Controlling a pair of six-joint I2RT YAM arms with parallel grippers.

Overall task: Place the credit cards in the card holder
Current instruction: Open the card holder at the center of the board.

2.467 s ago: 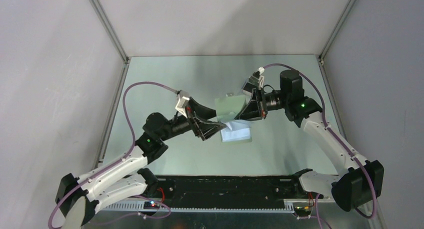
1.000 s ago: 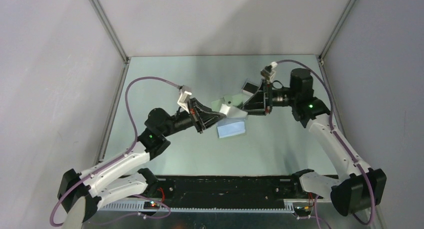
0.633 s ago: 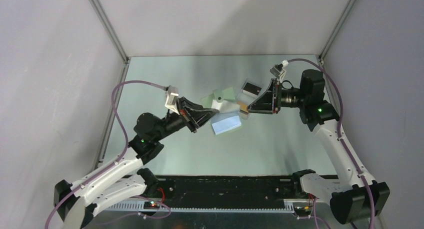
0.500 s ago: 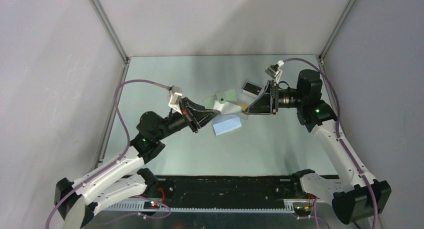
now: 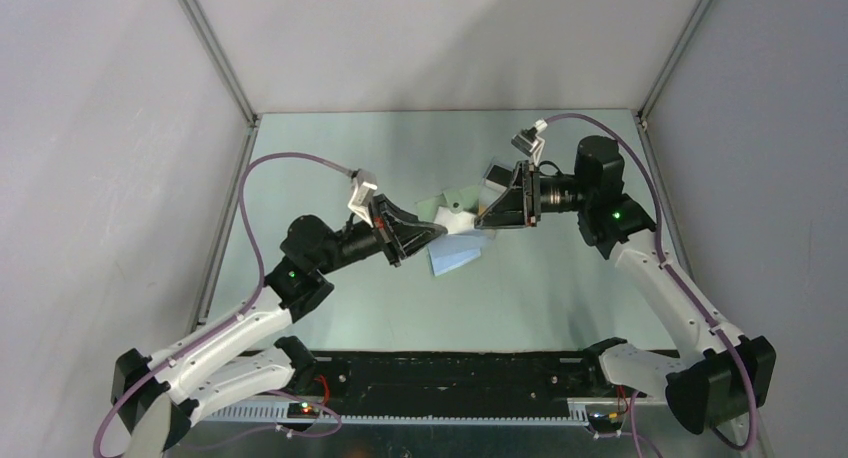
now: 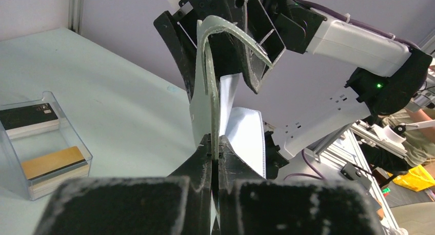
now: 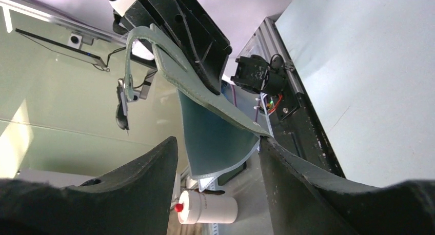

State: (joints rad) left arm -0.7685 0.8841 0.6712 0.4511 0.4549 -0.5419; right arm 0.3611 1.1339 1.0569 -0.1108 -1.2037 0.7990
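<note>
The left gripper (image 6: 213, 149) pinches one flap of the single card holder (image 6: 204, 86), lifted at the frame centre. The right gripper (image 7: 216, 152) stands spread, the holder's free edge between its fingers. At the lower left of the left wrist view, one clear tray (image 6: 47, 97) keeps two piles of credit cards (image 6: 51, 163), on a pale green table (image 5: 330, 148) between grey walls (image 5: 450, 38).

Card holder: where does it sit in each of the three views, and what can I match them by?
Top external: card holder at centre, between the two arms' tips.
Left wrist: card holder at centre, standing up from the bottom edge.
Right wrist: card holder at centre, opened out, flap running to the upper left.
Shared landmark: right gripper, open astride the card holder in all three.
</note>
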